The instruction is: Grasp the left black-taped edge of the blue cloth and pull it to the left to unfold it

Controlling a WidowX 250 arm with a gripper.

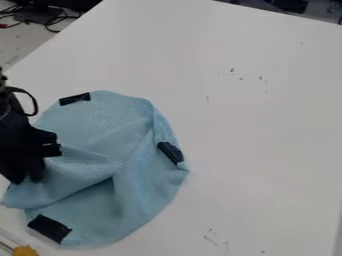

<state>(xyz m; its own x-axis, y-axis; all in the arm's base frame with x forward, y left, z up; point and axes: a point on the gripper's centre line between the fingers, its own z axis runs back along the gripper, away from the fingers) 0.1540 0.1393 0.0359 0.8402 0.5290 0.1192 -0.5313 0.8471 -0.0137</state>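
The gripper hangs at the left edge of the camera view, over the left part of a light blue cloth. Its lower end is right at the cloth, near a raised fold; whether it grips the fabric cannot be told. The cloth lies crumpled, with creases running from the gripper toward its middle. Pieces of black tape sit on its edges: one at the upper left, one at the right and one at the lower left.
The white table carries small dark marks. At the bottom left corner lies a yellow-orange object beside a thin rod. Black cables lie beyond the table's upper left edge.
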